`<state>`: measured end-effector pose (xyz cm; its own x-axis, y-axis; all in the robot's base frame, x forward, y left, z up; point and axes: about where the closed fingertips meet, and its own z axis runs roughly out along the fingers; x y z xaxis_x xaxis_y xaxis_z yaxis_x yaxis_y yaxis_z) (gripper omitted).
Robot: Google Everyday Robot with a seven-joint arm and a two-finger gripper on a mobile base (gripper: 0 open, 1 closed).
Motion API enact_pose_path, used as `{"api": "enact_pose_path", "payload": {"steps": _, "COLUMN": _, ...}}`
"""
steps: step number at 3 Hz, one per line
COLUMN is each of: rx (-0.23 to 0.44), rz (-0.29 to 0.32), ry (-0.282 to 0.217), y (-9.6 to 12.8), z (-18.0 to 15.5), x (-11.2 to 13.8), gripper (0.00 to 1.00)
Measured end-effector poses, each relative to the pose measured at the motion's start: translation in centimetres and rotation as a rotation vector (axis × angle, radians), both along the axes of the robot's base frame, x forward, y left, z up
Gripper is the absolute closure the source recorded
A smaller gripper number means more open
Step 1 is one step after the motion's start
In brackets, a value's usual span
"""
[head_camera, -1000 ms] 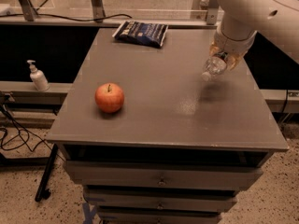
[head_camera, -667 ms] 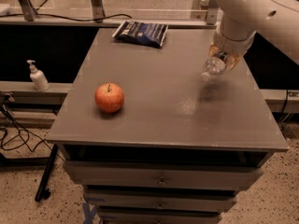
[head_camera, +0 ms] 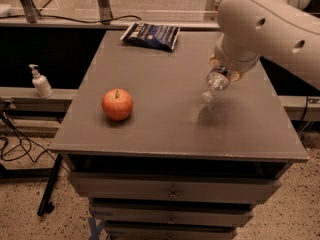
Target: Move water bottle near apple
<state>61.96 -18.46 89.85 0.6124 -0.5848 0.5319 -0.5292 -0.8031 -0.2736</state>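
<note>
The red-orange apple [head_camera: 117, 104] sits on the grey table [head_camera: 165, 129] at the left front. The clear water bottle [head_camera: 215, 83] hangs tilted above the table's right half, cap end down and to the left, with its shadow on the surface below it. My gripper [head_camera: 223, 68] is right of centre, shut on the bottle's upper end, and largely hidden under the white arm [head_camera: 265, 24]. The bottle is well to the right of the apple, about a third of the table's width away.
A dark blue snack bag [head_camera: 151, 35] lies at the table's back edge. A white pump dispenser bottle [head_camera: 40, 81] stands on a low ledge left of the table. Drawers are below the tabletop. Cables lie on the floor at left.
The arm has carried the bottle leftward and toward the front, closer to the apple. The apple and bag have not moved.
</note>
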Motion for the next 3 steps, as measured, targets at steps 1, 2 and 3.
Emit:
{"api": "enact_pose_path", "payload": {"steps": 1, "rx": -0.011, "rz": 0.045, "ry": -0.071, "y": 3.8, "z": -0.4, "x": -3.7, "gripper": 1.00}}
{"api": "enact_pose_path", "payload": {"steps": 2, "rx": -0.027, "rz": 0.110, "ry": -0.047, "y": 6.7, "z": -3.9, "x": -7.4, "gripper": 1.00}}
{"api": "enact_pose_path", "payload": {"steps": 3, "rx": -0.027, "rz": 0.110, "ry": -0.047, "y": 6.7, "z": -3.9, "x": -7.4, "gripper": 1.00}}
